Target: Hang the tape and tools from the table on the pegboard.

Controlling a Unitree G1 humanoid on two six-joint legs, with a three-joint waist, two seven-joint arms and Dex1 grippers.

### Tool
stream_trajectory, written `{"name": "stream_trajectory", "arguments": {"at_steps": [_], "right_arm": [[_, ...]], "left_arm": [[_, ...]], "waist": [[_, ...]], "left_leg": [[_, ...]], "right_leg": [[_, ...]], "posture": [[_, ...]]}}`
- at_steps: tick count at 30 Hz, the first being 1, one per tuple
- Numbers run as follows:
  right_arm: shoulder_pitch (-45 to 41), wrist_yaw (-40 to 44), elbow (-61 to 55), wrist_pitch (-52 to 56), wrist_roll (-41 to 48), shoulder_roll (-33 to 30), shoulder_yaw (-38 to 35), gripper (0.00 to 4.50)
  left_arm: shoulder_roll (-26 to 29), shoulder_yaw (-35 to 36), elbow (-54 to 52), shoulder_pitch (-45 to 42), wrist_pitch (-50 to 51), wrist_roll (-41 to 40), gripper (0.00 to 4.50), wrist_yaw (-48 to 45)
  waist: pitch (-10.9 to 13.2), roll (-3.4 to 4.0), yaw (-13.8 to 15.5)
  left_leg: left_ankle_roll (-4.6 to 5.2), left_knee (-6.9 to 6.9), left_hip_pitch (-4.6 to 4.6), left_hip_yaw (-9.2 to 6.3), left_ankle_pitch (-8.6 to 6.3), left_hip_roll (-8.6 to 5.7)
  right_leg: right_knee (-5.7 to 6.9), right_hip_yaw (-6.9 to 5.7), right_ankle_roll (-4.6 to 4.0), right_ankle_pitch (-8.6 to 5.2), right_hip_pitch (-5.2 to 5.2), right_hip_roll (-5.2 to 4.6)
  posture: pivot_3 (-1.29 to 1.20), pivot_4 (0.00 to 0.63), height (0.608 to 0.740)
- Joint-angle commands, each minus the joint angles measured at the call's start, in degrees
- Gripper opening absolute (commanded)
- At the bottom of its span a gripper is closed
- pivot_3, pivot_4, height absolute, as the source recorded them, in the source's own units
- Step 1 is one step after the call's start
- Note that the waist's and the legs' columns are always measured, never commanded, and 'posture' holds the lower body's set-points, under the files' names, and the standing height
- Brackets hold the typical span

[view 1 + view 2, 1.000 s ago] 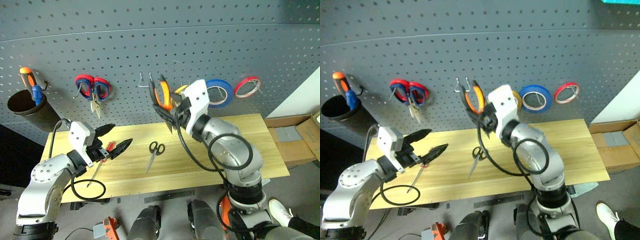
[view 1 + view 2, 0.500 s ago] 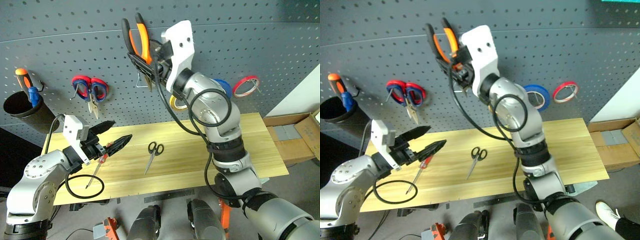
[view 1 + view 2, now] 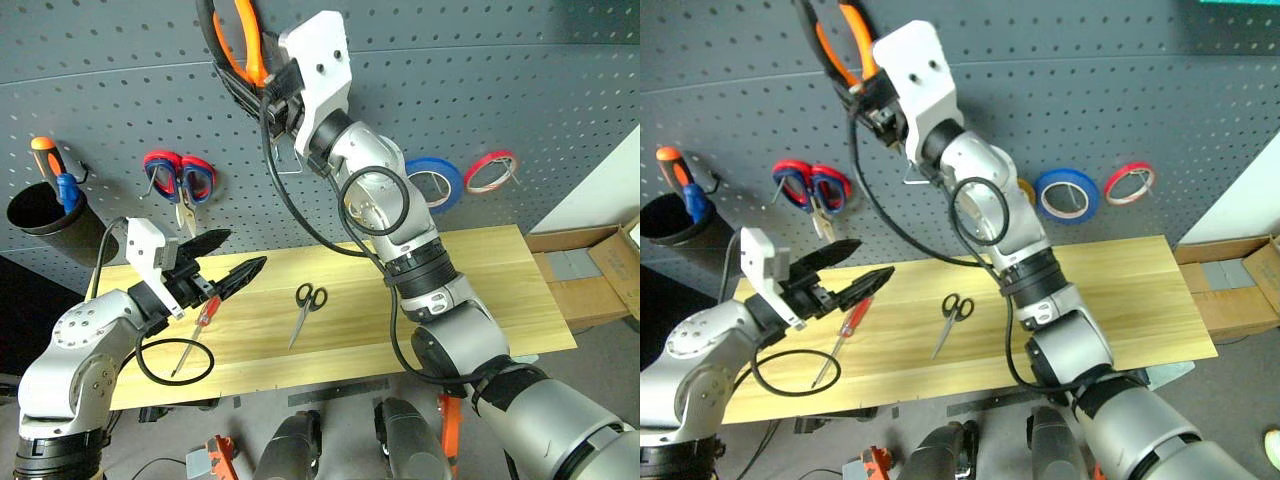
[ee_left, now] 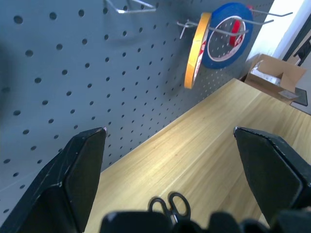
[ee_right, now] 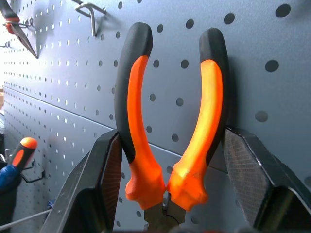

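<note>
Gripping the pliers point(image 5: 170, 121) handles-up against the pegboard point(image 3: 500, 80), the right gripper point(image 5: 167, 160) is raised high. Scissors point(image 3: 305, 305) and screwdriver point(image 3: 195, 330) lie on the table point(image 3: 480, 290); tape point(image 4: 197, 48) hangs hooked. Left gripper point(image 3: 225, 265) hovers spread wide, empty.

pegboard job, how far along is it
Done: the tan tape hangs on a pegboard hook beside the blue roll. In hand: the right hand holds the pliers high against the board. Left: the black scissors and red screwdriver lie on the table; the left hand is open.
</note>
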Motion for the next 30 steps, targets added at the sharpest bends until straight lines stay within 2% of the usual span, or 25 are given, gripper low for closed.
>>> {"name": "stream_trajectory", "arguments": {"at_steps": [1, 15, 30], "right_arm": [[1.73, -0.67, 0.23, -5.40, -1.65, -0.23, 0.67, 2.74], [7.98, -1.96, 2.18, -12.73, -5.08, -0.69, 2.36, 2.74], [11.91, -2.26, 0.20, -7.20, -5.43, 0.44, 3.84, 2.74]], "left_arm": [[-0.26, -0.15, -0.84, -1.25, -1.12, 0.02, 4.50, -0.18], [-0.81, -1.04, 1.81, -4.25, -2.41, 0.81, 4.50, -1.04], [-1.55, -1.34, 2.95, -4.07, -3.93, 2.17, 4.50, -1.27]], "waist": [[0.00, 0.00, 0.10], [0.00, 0.00, -0.10], [0.00, 0.00, -0.24]], "left_leg": [[-0.01, 0.01, 0.01, 0.01, 0.01, 0.00], [-0.02, -0.03, 0.01, 0.16, 0.01, 0.02], [-0.02, -0.04, 0.01, 0.21, 0.01, 0.02]], "right_leg": [[0.03, 0.02, 0.00, 0.00, 0.00, 0.00], [0.13, 0.19, 0.00, 0.00, -0.13, 0.05], [0.12, 0.26, 0.00, 0.00, -0.16, 0.05]], "posture": [[-0.09, 0.257, 0.740], [-0.10, 0.259, 0.740], [-0.10, 0.256, 0.740]]}}
